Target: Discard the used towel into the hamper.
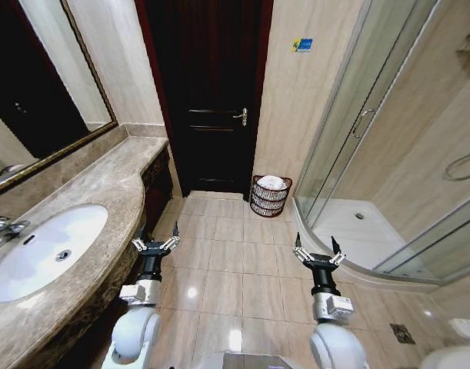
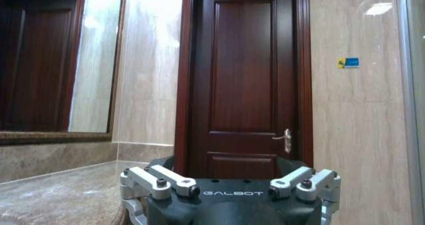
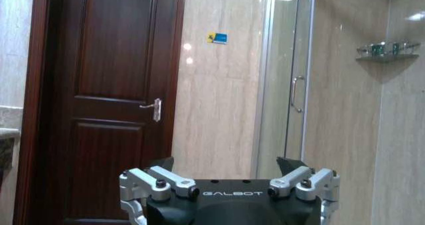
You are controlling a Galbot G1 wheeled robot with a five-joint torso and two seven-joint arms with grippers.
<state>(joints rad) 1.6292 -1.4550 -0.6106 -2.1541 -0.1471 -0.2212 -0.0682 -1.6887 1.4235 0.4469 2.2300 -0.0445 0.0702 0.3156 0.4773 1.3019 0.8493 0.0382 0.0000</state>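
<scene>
The hamper (image 1: pixel 270 198), a small dark reddish-brown open-weave basket, stands on the tiled floor against the wall beside the door. A white towel (image 1: pixel 271 182) lies in its top. Both arms are held low in front of me, well short of the hamper. My left gripper (image 1: pixel 156 242) is open beside the counter's edge with nothing between its fingers. My right gripper (image 1: pixel 317 252) is open over the floor near the shower's curb, also with nothing in it. In the wrist views the left gripper (image 2: pixel 227 165) and the right gripper (image 3: pixel 226 168) both face the door with their jaws spread.
A marble counter (image 1: pixel 104 184) with a white basin (image 1: pixel 46 250) and a mirror (image 1: pixel 35 84) runs along the left. A dark wooden door (image 1: pixel 211 92) is shut straight ahead. A glass shower enclosure (image 1: pixel 388 154) takes up the right. Open tiled floor (image 1: pixel 235 254) lies between.
</scene>
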